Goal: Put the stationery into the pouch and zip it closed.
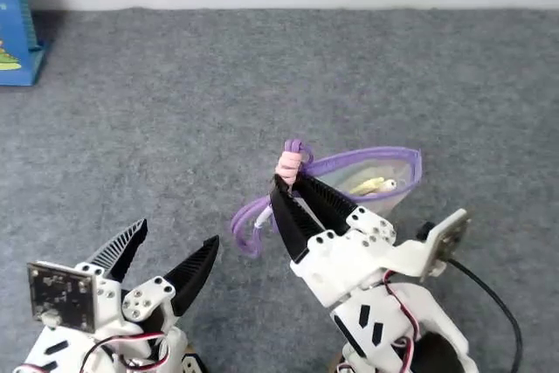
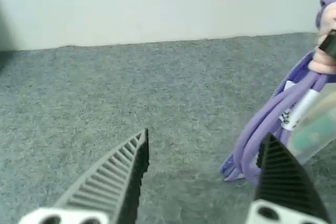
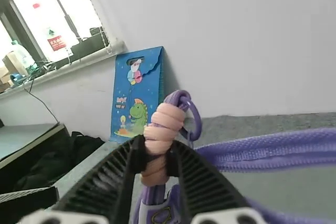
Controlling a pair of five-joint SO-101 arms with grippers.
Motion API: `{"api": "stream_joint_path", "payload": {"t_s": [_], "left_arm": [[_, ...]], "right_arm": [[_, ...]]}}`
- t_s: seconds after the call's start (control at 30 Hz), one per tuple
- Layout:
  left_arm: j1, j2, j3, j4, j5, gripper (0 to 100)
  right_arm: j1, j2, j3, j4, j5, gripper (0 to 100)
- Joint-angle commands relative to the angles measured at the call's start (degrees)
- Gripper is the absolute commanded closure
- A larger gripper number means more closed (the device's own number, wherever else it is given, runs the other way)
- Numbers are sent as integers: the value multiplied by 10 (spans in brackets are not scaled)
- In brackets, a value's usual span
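Because the zip can only be drawn by its tab, the right pincer [image 1: 284, 183] was clamped on the pink pull [image 1: 289, 164] at the pouch's end, its two black fingers squeezing the soft knotted piece [image 3: 160, 129] between them. The pouch [image 1: 367, 172], clear with purple trim, sat just off the middle of the grey worktop [image 1: 175, 93] toward four o'clock in the high view. It looked lifted at the gripped end, so that its mouth stood up rather than lying flat. Pale yellow stationery [image 1: 371, 186] showed through its wall, so the filling seemed done and the closing to be the step in hand; whether the zip was already run shut I could not tell. A purple strap loop [image 1: 249, 224] trailed from the gripped end toward seven o'clock. The left pincer [image 1: 177, 235] hung well above the worktop at seven o'clock with its fingers wide apart and nothing between them, near the strap [image 2: 273, 114] but not touching it, probably placed to steady the pouch. A blue gift bag [image 1: 17, 32] stood at ten o'clock.
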Motion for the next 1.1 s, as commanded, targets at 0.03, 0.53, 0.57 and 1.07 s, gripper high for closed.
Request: {"api": "stream_joint_path", "payload": {"t_s": [0.03, 0.53, 0.57, 1.07], "left_arm": [[2, 16, 9, -18, -41, 681], [3, 17, 123, -137, -54, 681], [10, 17, 124, -137, -55, 681], [149, 16, 176, -192, -77, 681]], "right_arm": [[-1, 8, -5, 35, 58, 991], [0, 7, -81, 208, 209, 991], [0, 7, -82, 211, 209, 991], [-3, 7, -129, 281, 207, 991]]}}
